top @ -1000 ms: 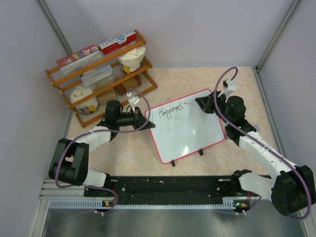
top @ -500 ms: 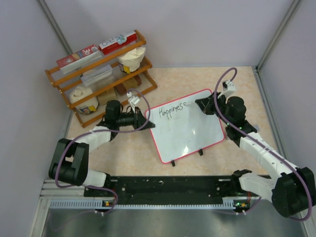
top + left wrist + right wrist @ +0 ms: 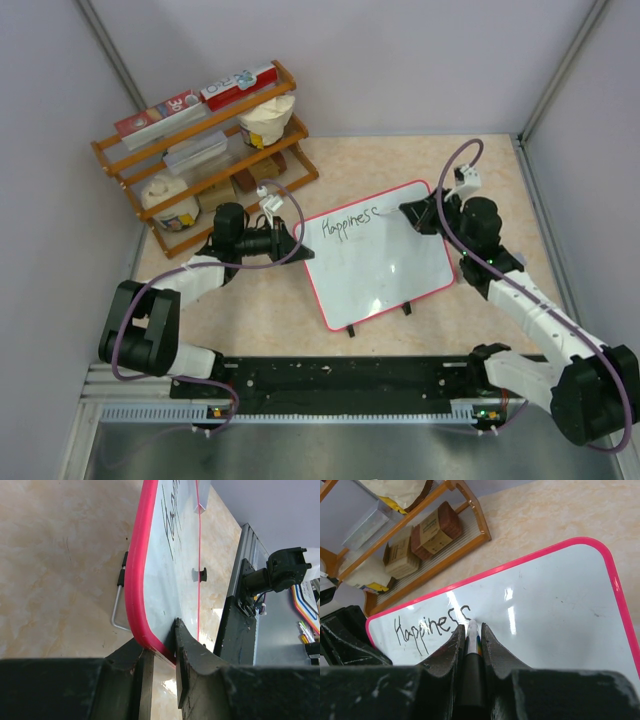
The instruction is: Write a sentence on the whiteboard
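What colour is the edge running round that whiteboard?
Bright pinkish red all round the whiteboard, clearest close up in the left wrist view.

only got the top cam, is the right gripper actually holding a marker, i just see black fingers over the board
observer: yes, the right wrist view shows the right gripper shut on a marker, tip on the whiteboard just past the final s of the sentence.
operator: and the left one, gripping the board or just near it
observer: gripping; the left wrist view shows the left gripper pinching the red rim at a corner, one finger on each face.
operator: anything behind the board
observer: a grey wire leg shows behind it.
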Action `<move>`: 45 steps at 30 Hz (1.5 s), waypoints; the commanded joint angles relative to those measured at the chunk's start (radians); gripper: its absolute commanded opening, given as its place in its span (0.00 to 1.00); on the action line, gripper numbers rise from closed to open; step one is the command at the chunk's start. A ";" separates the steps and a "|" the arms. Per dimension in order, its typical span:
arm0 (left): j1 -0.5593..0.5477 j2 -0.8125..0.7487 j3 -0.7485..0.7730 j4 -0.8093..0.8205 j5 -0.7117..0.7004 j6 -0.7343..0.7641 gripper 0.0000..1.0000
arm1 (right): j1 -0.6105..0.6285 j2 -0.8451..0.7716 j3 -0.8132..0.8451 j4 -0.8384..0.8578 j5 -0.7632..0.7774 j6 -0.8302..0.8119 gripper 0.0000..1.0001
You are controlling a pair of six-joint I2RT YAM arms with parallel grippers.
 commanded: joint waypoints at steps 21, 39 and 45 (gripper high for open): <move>-0.026 0.011 -0.006 -0.038 -0.056 0.150 0.00 | -0.013 0.007 -0.011 0.076 -0.101 0.049 0.00; -0.029 0.005 -0.008 -0.039 -0.053 0.150 0.00 | -0.115 -0.191 -0.005 -0.047 -0.130 0.019 0.00; -0.032 0.000 -0.008 -0.042 -0.059 0.153 0.00 | -0.115 -0.242 -0.010 -0.108 -0.085 -0.052 0.00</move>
